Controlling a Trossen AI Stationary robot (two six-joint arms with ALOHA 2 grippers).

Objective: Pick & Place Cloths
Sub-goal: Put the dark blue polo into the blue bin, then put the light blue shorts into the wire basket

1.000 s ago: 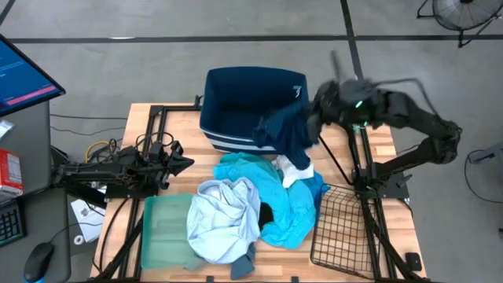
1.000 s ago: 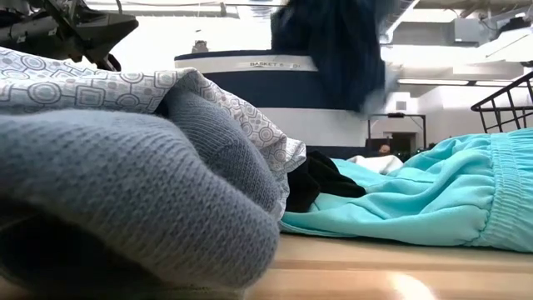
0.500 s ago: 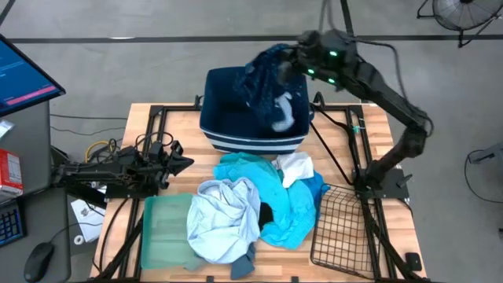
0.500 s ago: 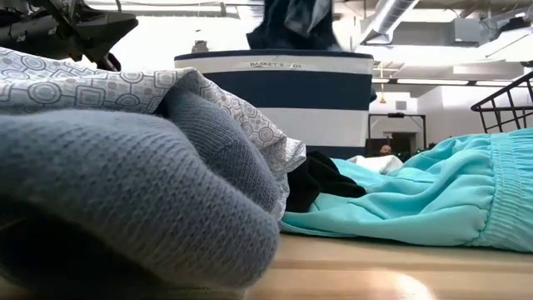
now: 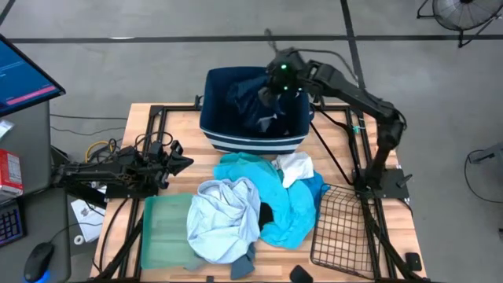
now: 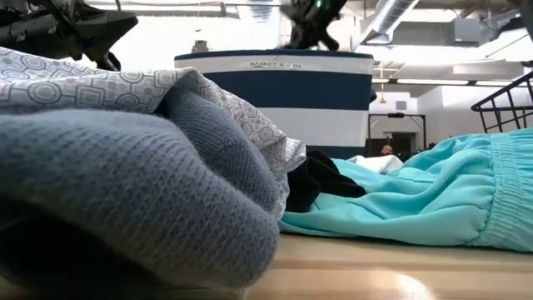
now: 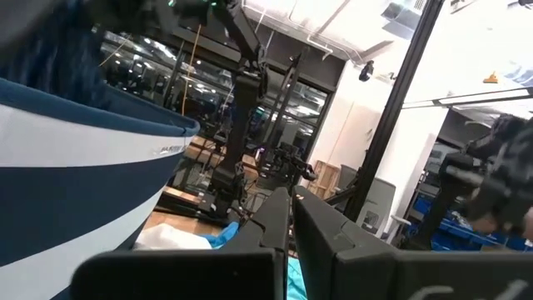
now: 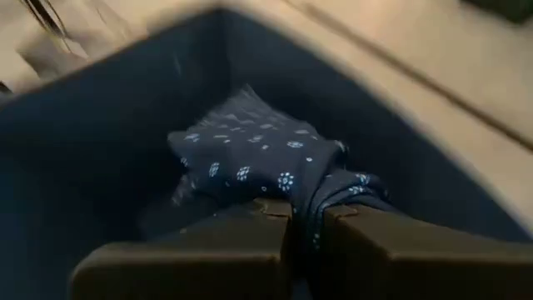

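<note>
My right gripper (image 5: 274, 89) is over the navy bin with white stripes (image 5: 250, 135), shut on the navy dotted cloth (image 5: 255, 106), which is bunched inside the bin. The other cloths lie in a heap on the table's near half: the pale blue-white shirt (image 5: 224, 220), turquoise (image 5: 279, 200), bright blue (image 5: 316, 189), white (image 5: 295, 167), small black (image 5: 266, 212) and grey-blue (image 5: 242, 266). My left gripper (image 5: 185, 163) is shut and waits at the table's left side. My right gripper pinches a gathered fold of the navy dotted cloth (image 8: 310, 200) between its two fingers (image 8: 375, 242), coming from above and pointing down into the bin. The rest of the cloth (image 8: 250, 146) spreads out below the fingers inside the bin.
A pale green tray (image 5: 163, 232) lies at the near left, partly under the shirt. A black wire basket (image 5: 342, 228) sits at the near right. Black frame rails (image 5: 346, 149) run along both table sides. In the low view the grey-blue cloth (image 6: 125, 200) fills the foreground.
My right gripper swung the navy dotted cloth up from the bin's near right corner toward the far left, over the bin, then came down into it. The cloth, which hung outside the bin wall, now sits bunched inside. The fingers stayed shut on it.
</note>
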